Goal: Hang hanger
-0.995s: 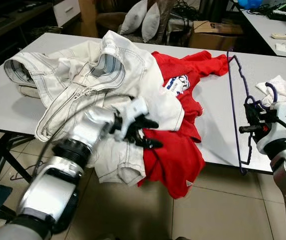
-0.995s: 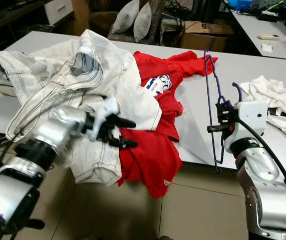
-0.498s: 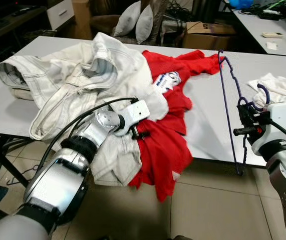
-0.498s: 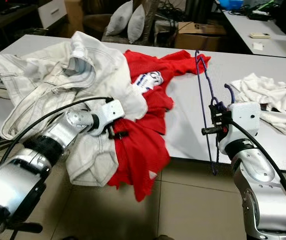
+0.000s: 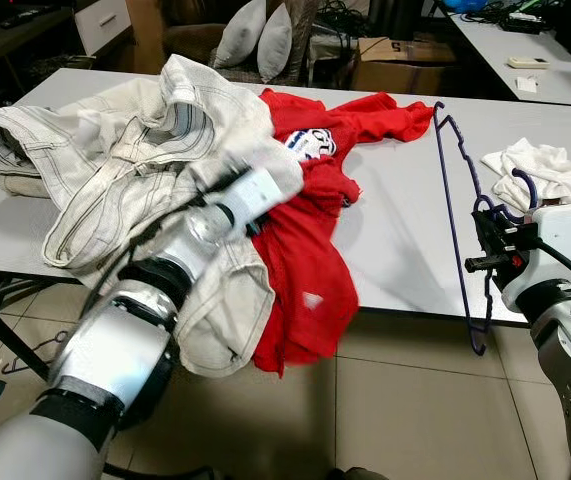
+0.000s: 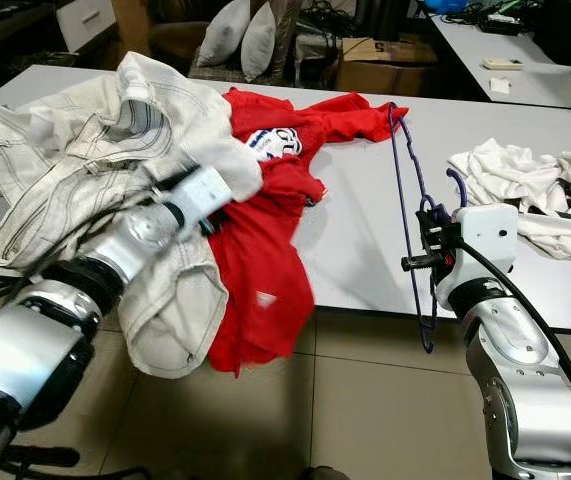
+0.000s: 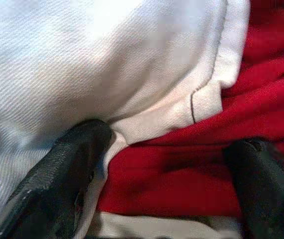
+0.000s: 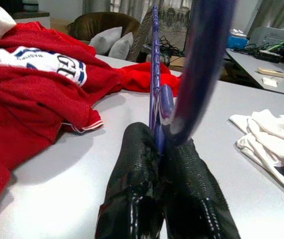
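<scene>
Right gripper pinches the purple hanger, right of frame.
Left gripper, fingers spread, presses into red shirt and white jeans, centre-left.

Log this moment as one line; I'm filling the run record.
right gripper: shut on purple hanger | left gripper: open, at red shirt and white jeans | table
</scene>
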### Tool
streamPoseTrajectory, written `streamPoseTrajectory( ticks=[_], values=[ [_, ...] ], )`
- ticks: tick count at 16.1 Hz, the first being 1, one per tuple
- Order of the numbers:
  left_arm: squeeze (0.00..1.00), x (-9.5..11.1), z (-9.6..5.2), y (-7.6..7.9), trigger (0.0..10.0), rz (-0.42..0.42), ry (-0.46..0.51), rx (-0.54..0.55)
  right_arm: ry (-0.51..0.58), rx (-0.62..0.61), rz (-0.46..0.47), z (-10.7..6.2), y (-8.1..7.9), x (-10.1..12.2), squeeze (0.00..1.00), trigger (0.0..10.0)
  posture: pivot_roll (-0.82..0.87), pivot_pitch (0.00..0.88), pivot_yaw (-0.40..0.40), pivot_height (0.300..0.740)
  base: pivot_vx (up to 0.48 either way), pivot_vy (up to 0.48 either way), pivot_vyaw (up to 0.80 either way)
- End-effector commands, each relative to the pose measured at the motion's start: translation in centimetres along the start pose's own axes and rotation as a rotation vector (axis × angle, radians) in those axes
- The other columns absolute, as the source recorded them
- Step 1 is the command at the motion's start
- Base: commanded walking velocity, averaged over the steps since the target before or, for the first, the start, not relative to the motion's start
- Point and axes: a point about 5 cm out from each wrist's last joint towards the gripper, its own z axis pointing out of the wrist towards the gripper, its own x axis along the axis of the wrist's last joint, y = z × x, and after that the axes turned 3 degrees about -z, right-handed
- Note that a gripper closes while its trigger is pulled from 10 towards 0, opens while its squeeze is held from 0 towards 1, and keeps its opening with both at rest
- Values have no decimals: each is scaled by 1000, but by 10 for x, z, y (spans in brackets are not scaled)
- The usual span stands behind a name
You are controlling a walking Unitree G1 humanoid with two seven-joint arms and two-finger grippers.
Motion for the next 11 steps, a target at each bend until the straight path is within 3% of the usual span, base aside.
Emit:
streamPoseTrajectory(
  ticks=[1, 2, 3, 5, 8, 11],
  values=[
    [0, 10, -1, -19, 10000, -32, 39, 86, 3, 6, -14, -1, -1, 3, 0, 10000, -56, 0, 4, 740, 0, 0, 0],
    [0, 11, -1, -19, 10000, -76, 53, 93, 3, 9, -14, -1, -2, 3, 0, 10000, -56, 0, 6, 740, 0, 0, 0],
    [0, 22, 0, -15, 10000, -339, 152, 8, 6, 12, -12, 0, -4, 4, 0, 10000, -50, 0, 8, 740, 0, 0, 0],
    [0, 40, -2, -16, 10000, -717, 327, -130, 13, 11, -8, -2, -6, 6, 0, 10000, -49, 0, 16, 740, 0, 0, 0],
    [0, 49, -12, -16, 10000, -815, 436, -233, 17, 13, -1, -4, -9, 8, 0, 10000, -43, 0, 16, 740, 0, 0, 0],
    [0, 47, -38, -9, 10000, -735, 496, -221, 8, 20, -11, -7, -14, 8, 0, 10000, -36, 0, 10, 740, 0, 0, 0]
  ],
)
